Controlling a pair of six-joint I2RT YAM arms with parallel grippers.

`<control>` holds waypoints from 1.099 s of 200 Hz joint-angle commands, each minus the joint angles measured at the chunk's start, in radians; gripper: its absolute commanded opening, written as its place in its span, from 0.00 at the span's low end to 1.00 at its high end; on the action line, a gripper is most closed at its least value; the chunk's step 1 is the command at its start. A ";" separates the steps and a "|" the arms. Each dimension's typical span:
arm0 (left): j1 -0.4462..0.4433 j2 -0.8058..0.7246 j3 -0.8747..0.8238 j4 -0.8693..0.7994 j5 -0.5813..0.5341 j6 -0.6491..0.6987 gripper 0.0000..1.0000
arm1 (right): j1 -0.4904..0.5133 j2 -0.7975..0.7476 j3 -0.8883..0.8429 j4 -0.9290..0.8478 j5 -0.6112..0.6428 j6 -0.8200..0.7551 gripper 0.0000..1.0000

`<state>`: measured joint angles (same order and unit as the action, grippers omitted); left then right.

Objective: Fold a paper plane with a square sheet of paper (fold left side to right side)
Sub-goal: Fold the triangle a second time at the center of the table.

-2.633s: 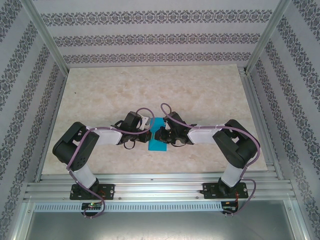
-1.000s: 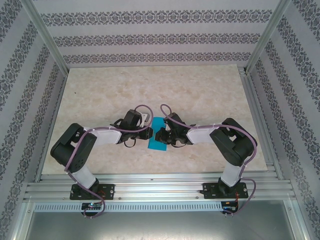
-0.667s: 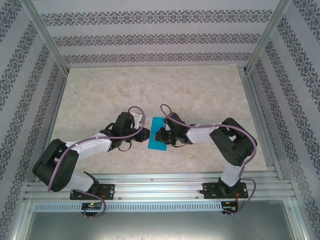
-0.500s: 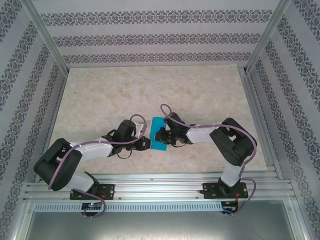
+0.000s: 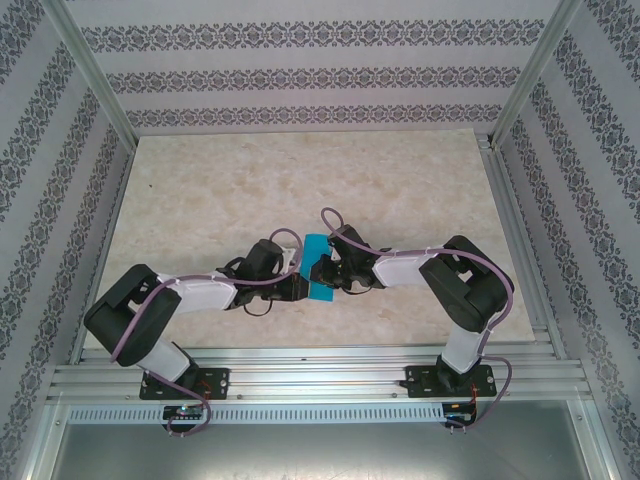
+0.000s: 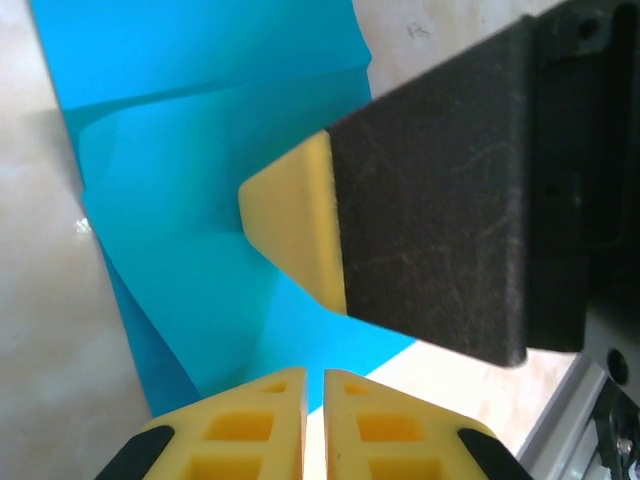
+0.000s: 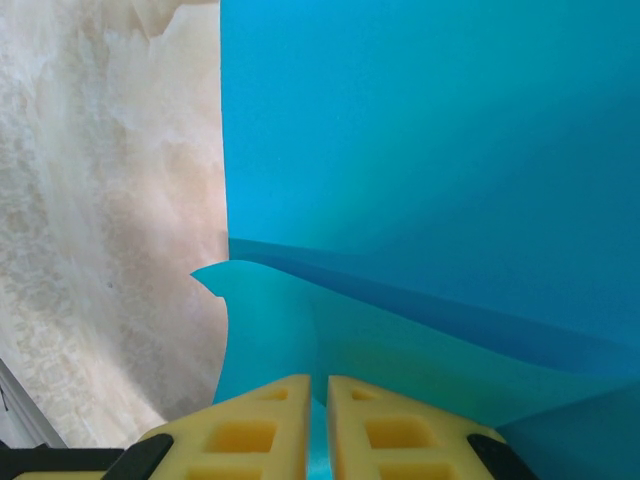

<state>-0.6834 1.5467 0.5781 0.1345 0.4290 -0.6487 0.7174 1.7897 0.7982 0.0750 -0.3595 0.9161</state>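
Left arm (image 5: pixel 205 292) swung back inward, right jaws pinching paper (image 5: pixel 318 244)

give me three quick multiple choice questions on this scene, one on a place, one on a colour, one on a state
1. Where is the paper?
A. Between the left gripper and the right gripper, near the middle of the table
B. At the table's far left corner
C. Off the table

2. What colour is the paper?
A. Red
B. White
C. Blue

3. What state is the paper in?
A. Flat and unfolded
B. Folded, with overlapping layers
C. Crumpled into a ball

Answers: 1 A, the top view has it between the two gripper tips. 2 C, it is plainly blue in every view. 3 B, the right wrist view shows layers meeting at creases.
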 commanded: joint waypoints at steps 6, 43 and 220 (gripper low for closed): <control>-0.011 0.019 0.032 0.002 -0.053 0.010 0.14 | -0.008 0.042 -0.028 -0.081 0.071 0.001 0.14; -0.010 0.036 0.022 -0.022 -0.086 0.012 0.13 | -0.008 0.039 -0.030 -0.077 0.071 0.000 0.15; -0.091 0.088 0.070 -0.265 -0.217 0.040 0.12 | -0.054 -0.117 -0.013 -0.080 0.002 -0.033 0.09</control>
<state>-0.7475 1.6150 0.6544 0.0204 0.2596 -0.6254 0.6636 1.6882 0.7765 0.0311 -0.3485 0.9089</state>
